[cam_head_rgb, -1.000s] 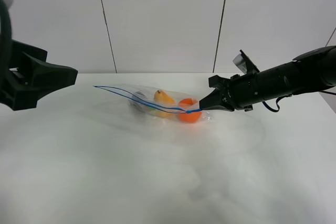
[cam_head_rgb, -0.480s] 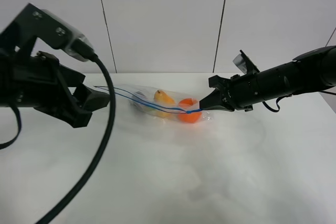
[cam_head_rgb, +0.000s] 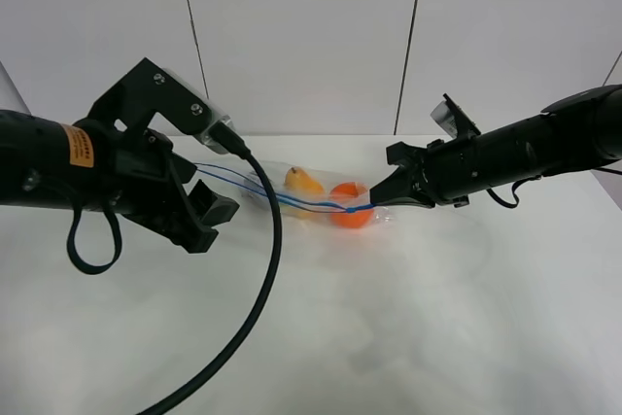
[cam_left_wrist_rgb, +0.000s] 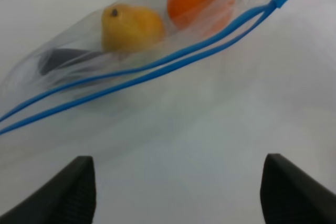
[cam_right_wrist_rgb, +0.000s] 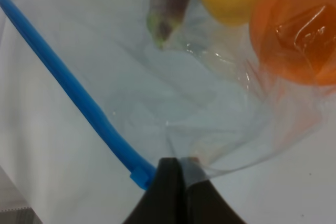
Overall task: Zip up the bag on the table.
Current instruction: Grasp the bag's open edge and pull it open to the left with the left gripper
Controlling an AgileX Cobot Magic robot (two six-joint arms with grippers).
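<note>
The clear bag (cam_head_rgb: 292,191) lies on the white table (cam_head_rgb: 408,318), holding a yellow fruit (cam_head_rgb: 303,181), an orange one (cam_head_rgb: 350,213) and a dark purple one (cam_left_wrist_rgb: 63,59). Its blue zipper strip (cam_left_wrist_rgb: 157,69) runs as two separate lines, so the mouth is open. My right gripper (cam_head_rgb: 374,203) is shut on the bag's corner beside the zipper's end (cam_right_wrist_rgb: 142,177). My left gripper (cam_head_rgb: 216,223) is open and empty, just left of the bag's open end, above the table. In the left wrist view its fingertips (cam_left_wrist_rgb: 79,187) stand apart below the bag.
A black cable (cam_head_rgb: 262,269) hangs from the left arm over the table's front left. White wall panels (cam_head_rgb: 301,36) stand behind the table.
My left arm has swung in from the far left toward the bag's open end. The right gripper and the bag have not moved.
</note>
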